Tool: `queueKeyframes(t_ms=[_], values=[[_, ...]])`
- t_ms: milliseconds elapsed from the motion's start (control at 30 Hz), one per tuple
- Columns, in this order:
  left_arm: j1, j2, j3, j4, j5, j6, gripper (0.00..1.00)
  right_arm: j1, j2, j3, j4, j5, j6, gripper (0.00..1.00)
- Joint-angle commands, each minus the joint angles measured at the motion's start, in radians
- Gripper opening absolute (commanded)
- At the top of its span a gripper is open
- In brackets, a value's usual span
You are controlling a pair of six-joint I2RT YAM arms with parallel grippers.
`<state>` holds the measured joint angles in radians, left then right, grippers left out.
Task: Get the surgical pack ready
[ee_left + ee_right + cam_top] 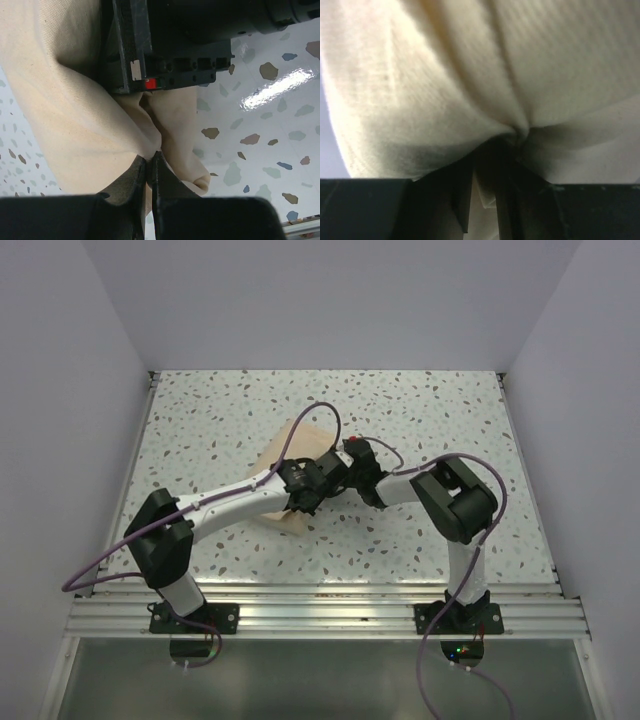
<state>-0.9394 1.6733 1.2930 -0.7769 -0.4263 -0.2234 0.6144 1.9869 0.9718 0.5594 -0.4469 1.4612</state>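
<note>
1. Two pincers meet on the tan cloth bundle (305,443) near the middle of the table (420,400). The bundle lies directly under both wrists, with no gap left to close.
2. Left pincer (150,162): jaws almost together, clamped on a raised fold of the cloth. The fold runs away from the tips toward the other arm's wrist.
3. Right pincer (492,165): jaws narrow with cloth between them and creases drawing into the tips. This reads as a release of the same sheet.
4. Key relation: the two pincers sit just beside each other, and most of the cloth spreads toward the left arm's side.
5. Bundle's long axis is hidden by the arms, and its contents are unseen.
6. Judgement: the next move turns on drawing the right pincer free of the cloth.
</note>
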Motion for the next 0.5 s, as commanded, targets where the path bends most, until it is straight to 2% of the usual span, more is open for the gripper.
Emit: queueKeyframes(t_ms=[0,67,133,167,233,267,333,367,467], values=[[-0.022,-0.030,0.005,0.107,0.072,-0.016,0.00,0.013,0.047,0.027,0.110,0.027,-0.027,0.29],[-0.021,-0.027,0.002,0.108,0.069,-0.021,0.00,0.007,0.052,0.022,0.187,-0.019,-0.012,0.34],[-0.021,-0.021,-0.001,0.110,0.066,-0.024,0.00,-0.014,0.026,-0.008,0.157,-0.044,-0.024,0.36],[-0.021,-0.017,-0.001,0.105,0.061,-0.030,0.00,-0.027,0.001,-0.019,0.023,-0.039,-0.091,0.36],[-0.019,-0.015,-0.004,0.102,0.054,-0.036,0.00,-0.059,-0.095,-0.025,-0.128,-0.036,-0.195,0.36],[-0.019,-0.020,-0.020,0.108,0.054,-0.043,0.00,-0.068,-0.127,-0.019,-0.305,-0.015,-0.293,0.37],[-0.019,-0.029,-0.040,0.122,0.060,-0.053,0.00,-0.102,-0.206,0.004,-0.451,-0.001,-0.373,0.37],[-0.018,-0.030,-0.058,0.120,0.061,-0.057,0.00,-0.116,-0.227,0.016,-0.605,0.014,-0.440,0.38],[-0.018,-0.043,-0.098,0.134,0.066,-0.074,0.00,-0.169,-0.276,0.045,-0.798,0.016,-0.537,0.39]])
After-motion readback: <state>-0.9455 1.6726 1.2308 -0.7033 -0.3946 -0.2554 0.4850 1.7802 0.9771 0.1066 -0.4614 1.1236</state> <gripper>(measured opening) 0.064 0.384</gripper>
